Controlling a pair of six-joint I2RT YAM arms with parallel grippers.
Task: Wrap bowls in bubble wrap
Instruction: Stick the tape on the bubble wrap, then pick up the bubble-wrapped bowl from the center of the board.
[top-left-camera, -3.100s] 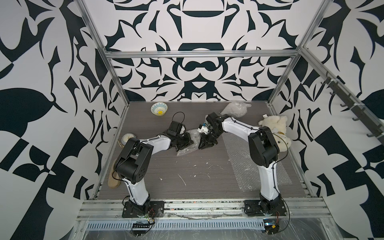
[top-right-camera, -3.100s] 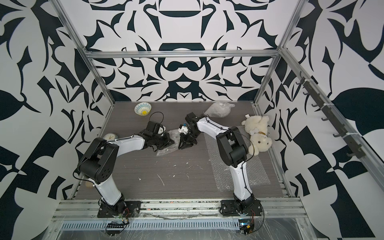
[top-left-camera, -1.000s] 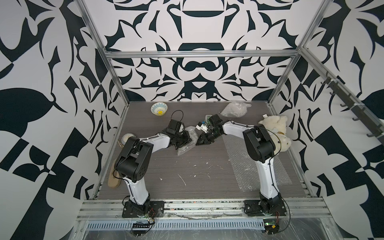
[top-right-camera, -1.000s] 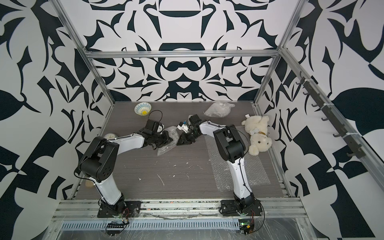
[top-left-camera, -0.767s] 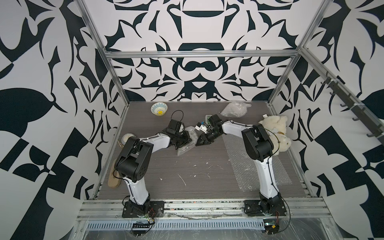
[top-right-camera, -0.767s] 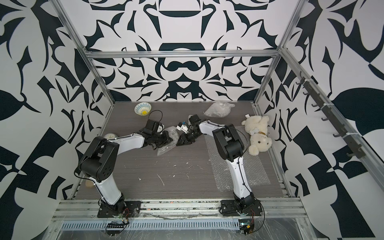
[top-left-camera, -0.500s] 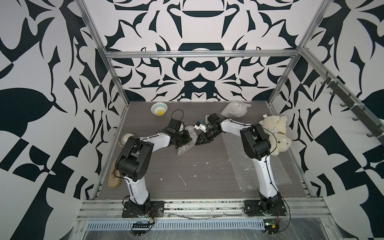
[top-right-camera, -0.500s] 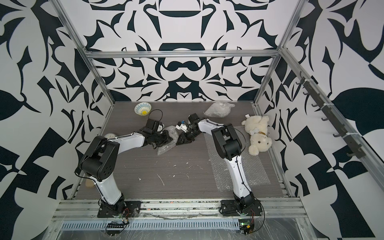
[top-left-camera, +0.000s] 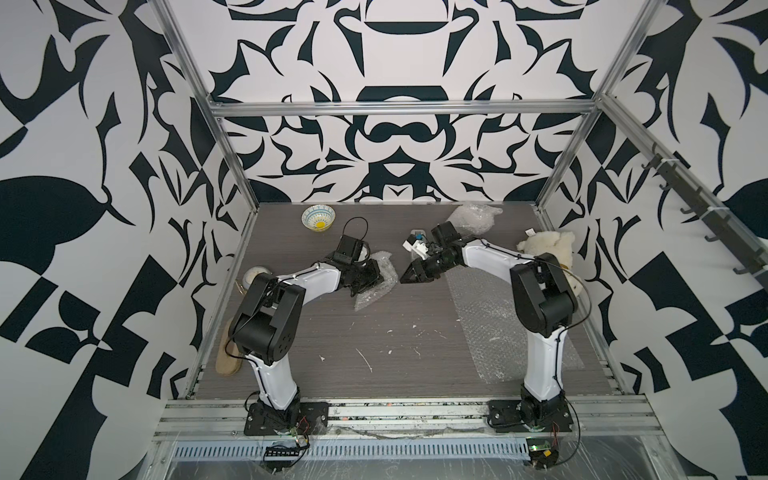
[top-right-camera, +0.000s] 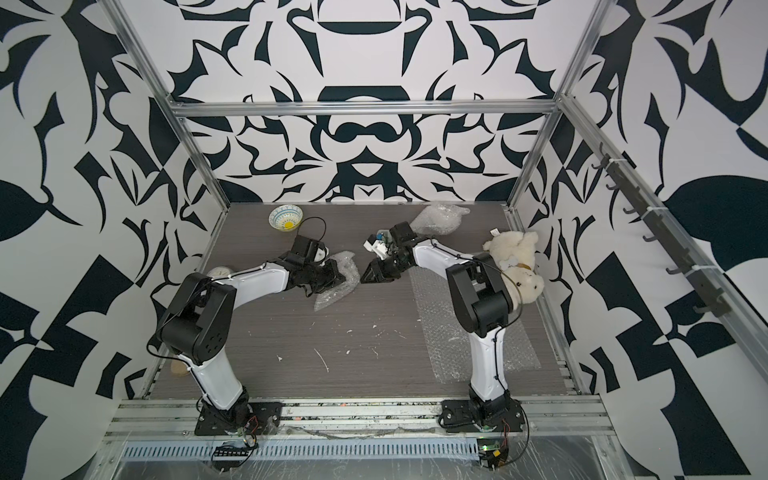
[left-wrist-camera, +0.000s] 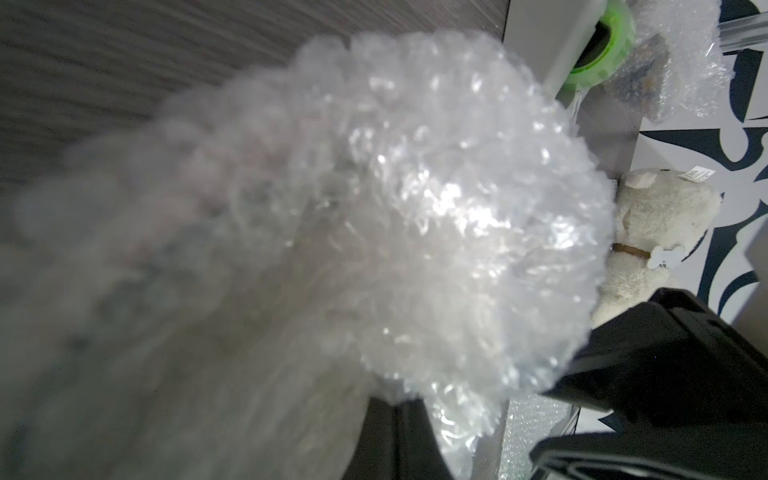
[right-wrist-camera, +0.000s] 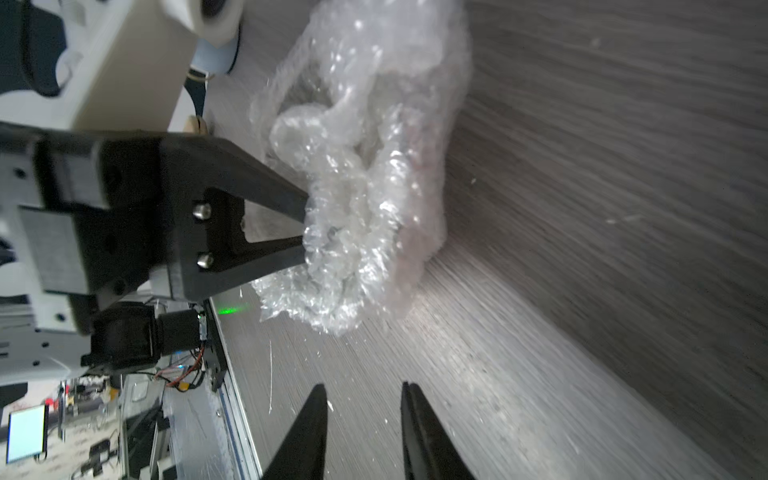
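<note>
Left hand (right-wrist-camera: 306, 230) clamped on a crumpled bubble wrap bundle (right-wrist-camera: 374, 187) on the desk (top-left-camera: 374, 365). Right hand (right-wrist-camera: 361, 387), fingers apart and empty, sits just beside the bundle. Behind the bundle: a bare bowl (top-left-camera: 318, 217). On the bundle's right-arm side: a flat bubble wrap sheet (top-left-camera: 490, 320), a teddy bear (top-left-camera: 548, 249).

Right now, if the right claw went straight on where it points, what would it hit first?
Probably the crumpled, translucent bubble wrap bundle, pinched by the shut left gripper. The open right gripper points at it across bare grey tabletop; depth is unclear.
</note>
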